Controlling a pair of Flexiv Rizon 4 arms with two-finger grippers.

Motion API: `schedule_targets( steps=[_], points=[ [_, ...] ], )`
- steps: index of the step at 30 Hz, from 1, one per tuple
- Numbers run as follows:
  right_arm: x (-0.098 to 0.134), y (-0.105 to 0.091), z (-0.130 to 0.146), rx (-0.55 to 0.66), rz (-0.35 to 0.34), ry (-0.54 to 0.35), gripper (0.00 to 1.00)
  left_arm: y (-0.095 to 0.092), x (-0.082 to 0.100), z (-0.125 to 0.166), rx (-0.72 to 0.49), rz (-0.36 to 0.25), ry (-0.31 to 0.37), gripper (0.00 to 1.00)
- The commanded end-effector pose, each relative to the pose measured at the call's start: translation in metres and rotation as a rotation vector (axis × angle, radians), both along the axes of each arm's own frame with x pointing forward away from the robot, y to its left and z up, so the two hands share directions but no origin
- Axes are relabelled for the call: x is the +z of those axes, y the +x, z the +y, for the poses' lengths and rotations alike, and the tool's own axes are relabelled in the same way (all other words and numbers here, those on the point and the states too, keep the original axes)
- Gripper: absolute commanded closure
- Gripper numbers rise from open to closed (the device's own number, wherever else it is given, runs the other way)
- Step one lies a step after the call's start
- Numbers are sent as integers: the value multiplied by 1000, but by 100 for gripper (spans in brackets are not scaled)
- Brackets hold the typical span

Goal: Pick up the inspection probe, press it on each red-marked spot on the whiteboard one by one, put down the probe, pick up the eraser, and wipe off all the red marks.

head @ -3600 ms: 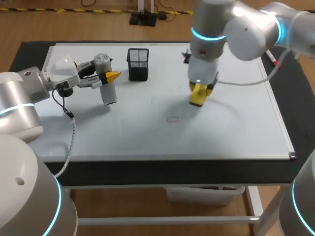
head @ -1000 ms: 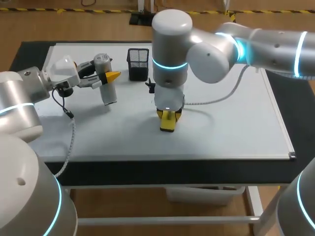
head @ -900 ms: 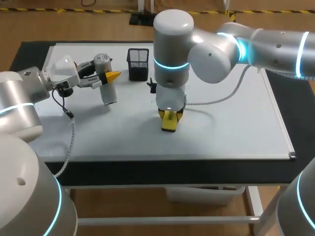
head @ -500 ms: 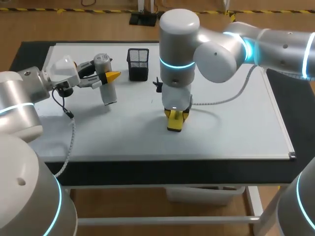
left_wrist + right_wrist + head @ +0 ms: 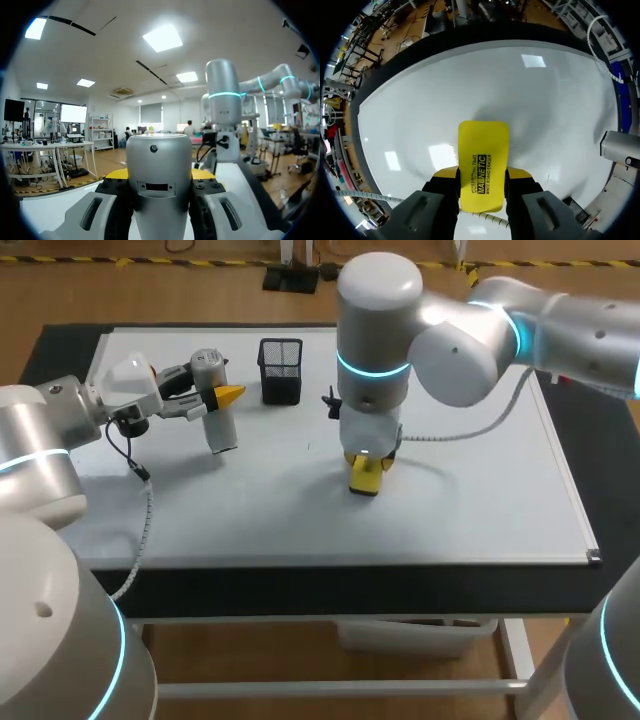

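The inspection probe, a silver cylinder, is held upright in the air above the whiteboard's far left. My left gripper is shut on its upper part; in the left wrist view the probe fills the space between the fingers. My right gripper points straight down at the board's middle, shut on the yellow eraser, whose face rests on the board. The right wrist view shows the eraser clamped between both fingers over bare white board. No red mark shows anywhere.
A black mesh pen holder stands at the back of the board, right of the probe. A marker lies by the far right edge. The board's raised frame runs along the right side.
My right arm has slid the eraser to the right and slightly away across the board's middle. The left arm and the probe have not moved.
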State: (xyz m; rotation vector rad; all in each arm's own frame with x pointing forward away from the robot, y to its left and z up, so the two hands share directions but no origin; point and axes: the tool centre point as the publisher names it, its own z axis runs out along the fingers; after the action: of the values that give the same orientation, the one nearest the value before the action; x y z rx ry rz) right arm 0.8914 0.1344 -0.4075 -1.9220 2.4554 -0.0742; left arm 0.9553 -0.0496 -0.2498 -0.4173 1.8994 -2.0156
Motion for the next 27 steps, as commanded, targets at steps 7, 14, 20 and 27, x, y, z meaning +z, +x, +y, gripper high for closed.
schedule_targets(
  steps=[7, 14, 20, 27],
  points=[
    [19, 4, -10, 15, -19, -26, 100, 0, 0, 0, -1, -2, -2, 100],
    [14, 1, 6, 62, 13, 1, 100, 0, 0, 0, -1, -2, -2, 100],
    [-1, -12, 34, 122, 45, 40, 100, 0, 0, 0, -1, -2, -2, 100],
    [-12, -19, 46, 156, 62, 37, 100, 0, 0, 0, -1, -2, -2, 100]
  ],
)
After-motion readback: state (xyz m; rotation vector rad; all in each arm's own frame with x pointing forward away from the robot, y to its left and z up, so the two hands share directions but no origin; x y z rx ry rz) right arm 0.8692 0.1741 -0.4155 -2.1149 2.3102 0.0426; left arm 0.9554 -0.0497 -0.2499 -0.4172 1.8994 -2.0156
